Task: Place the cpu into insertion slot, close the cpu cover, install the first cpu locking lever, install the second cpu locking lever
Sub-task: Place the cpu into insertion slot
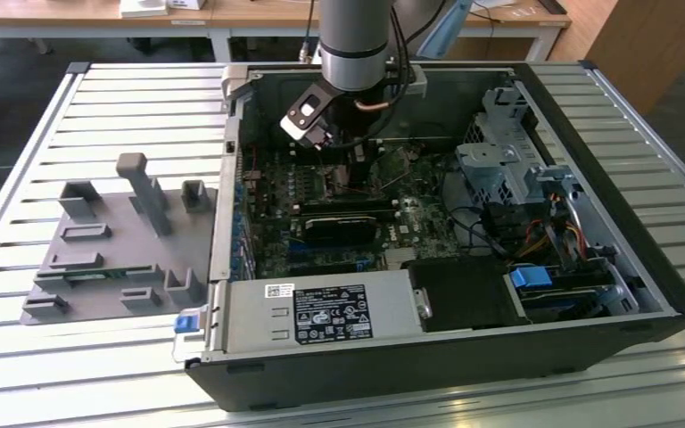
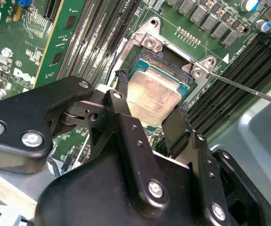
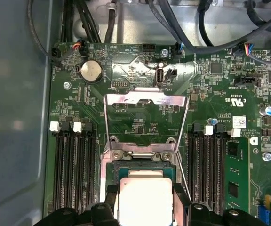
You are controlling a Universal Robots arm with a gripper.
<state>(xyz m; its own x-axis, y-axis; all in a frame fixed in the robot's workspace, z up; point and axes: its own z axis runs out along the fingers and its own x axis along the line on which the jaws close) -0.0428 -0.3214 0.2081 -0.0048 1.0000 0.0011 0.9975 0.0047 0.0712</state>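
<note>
The cpu point(image 2: 154, 96) point(image 3: 145, 200), a flat square chip with a dull silvery top, sits between my two black fingers directly over the insertion slot point(image 2: 142, 59) point(image 3: 113, 172). My gripper point(image 2: 152, 94) point(image 3: 146, 194) is shut on its two opposite edges. Whether the chip rests in the socket or hovers just above it I cannot tell. The cpu cover point(image 3: 147, 100), a thin silvery frame, stands flipped open beyond the socket. A thin wire locking lever point(image 2: 248, 89) sticks out free beside the socket. In the exterior view my gripper point(image 1: 345, 156) reaches down inside the open computer case.
Long black memory slots point(image 3: 74, 169) point(image 3: 206, 169) flank the socket on both sides. Cables point(image 3: 182, 28) run along the board's edge. A black card point(image 1: 342, 227), a power supply point(image 1: 318, 312) and a drive cage point(image 1: 498, 160) fill the case. A grey fixture tray point(image 1: 117, 241) lies on the exterior view's left.
</note>
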